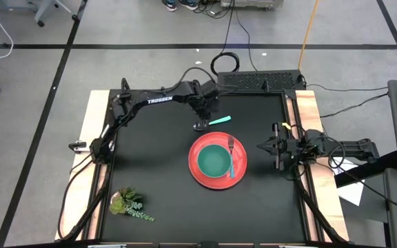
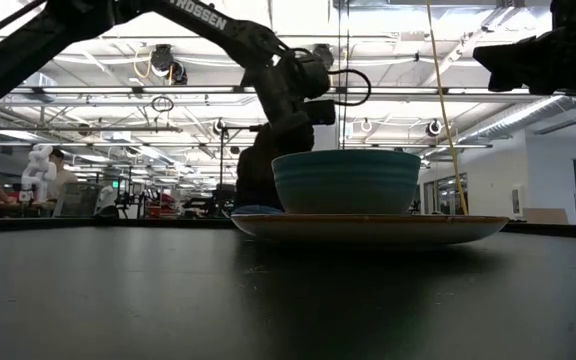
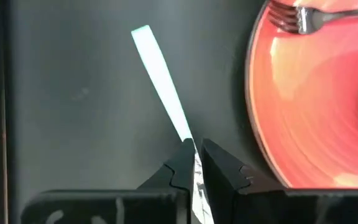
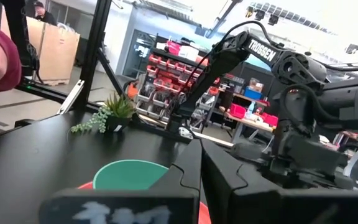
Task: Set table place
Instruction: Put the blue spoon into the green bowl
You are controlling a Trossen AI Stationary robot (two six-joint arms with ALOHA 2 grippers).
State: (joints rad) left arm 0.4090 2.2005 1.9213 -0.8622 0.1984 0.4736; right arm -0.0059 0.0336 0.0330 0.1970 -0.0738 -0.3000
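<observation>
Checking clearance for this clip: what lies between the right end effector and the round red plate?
Nothing: in the high view only bare matte black table separates the right end effector from the round red plate.

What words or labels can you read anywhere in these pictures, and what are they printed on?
"TROSSEN": white letters on the left arm, readable in the high, low and right wrist views.
White marks on the base of the left claw, which is shut on the knife: too blurred to read.
White marks on the base of the right claw: too blurred to read.
Nothing else is legible.
</observation>
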